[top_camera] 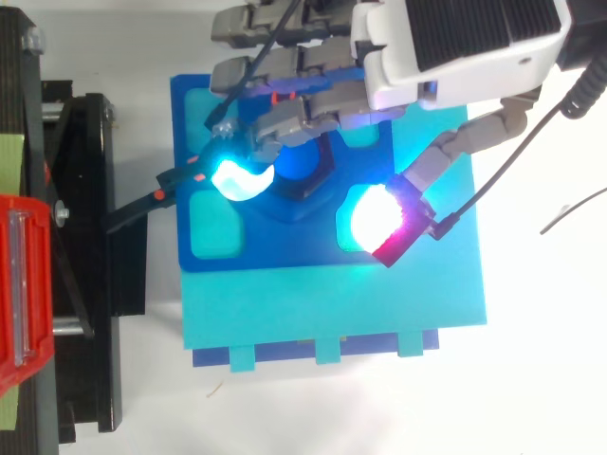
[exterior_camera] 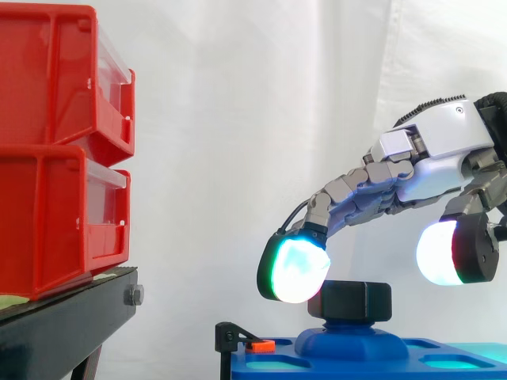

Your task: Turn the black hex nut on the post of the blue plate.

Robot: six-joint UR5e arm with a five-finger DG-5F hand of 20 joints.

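Just below open hand (exterior_camera: 444, 142), black hex nut (exterior_camera: 355, 301) on blue plate (exterior_camera: 356, 348), between spread pads (exterior_camera: 297, 273).

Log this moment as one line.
black hex nut: on blue plate, not gripped | hand: open, straddling nut

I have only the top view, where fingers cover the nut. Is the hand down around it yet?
Observer: No. In the side view the hand is higher than the black hex nut, gripping nothing.
Operator: Where is the thumb?
Observer: Its pad hangs right of the nut and higher, a clear gap between.
Operator: And the other side?
Observer: One fingertip is by the nut's upper left edge; I cannot tell whether it touches.
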